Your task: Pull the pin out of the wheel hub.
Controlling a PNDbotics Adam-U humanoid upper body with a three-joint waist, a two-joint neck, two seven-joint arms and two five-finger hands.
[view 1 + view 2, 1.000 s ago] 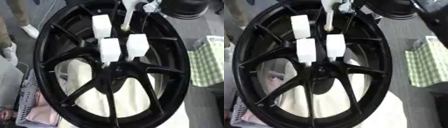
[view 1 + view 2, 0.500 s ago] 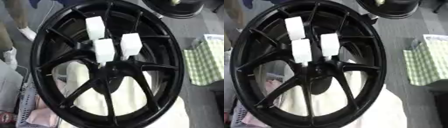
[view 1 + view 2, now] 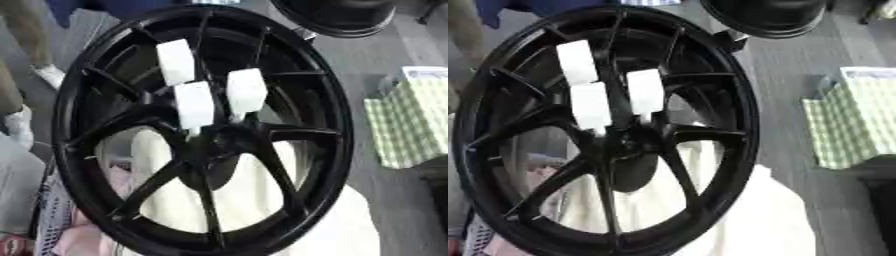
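Across the left eye view: a black wheel (image 3: 74, 100) stands tilted on a pale cloth (image 3: 262, 200), spokes running in to the wheel hub (image 3: 207, 147).
Pins: three white blocks sit at the hub's upper side. One is high on the left (image 3: 175, 61), one is low in the middle (image 3: 194, 104) and one is on the right (image 3: 246, 91). I take these for the pin heads, though the blur leaves me unsure.
Change: a second ago a hand at the top edge held a pale pin, just drawn out of the hub. Now it is gone from the frame.
Blocks since then: all three keep the same pattern on the hub. The whole picture has slid a little, which I put down to my head tilting.
Surroundings: a second dark wheel (image 3: 337, 17) lies beyond the top edge, and a green checked bag (image 3: 411, 120) stands well apart on the right.

Over in the right eye view: the same wheel, hub and three blocks appear, set further left in the frame.
My hands: neither the left nor the right shows in either view, so I cannot tell whether their fingers are curled or straight.
Visible part: short pale stems under the middle and right blocks stand out against the black hub.

Meaning for the task: by my judgement one pin has already come out. The reach ended with a pin removed, so the pull is done.
Next move: I would leave the three blocks in the hub.
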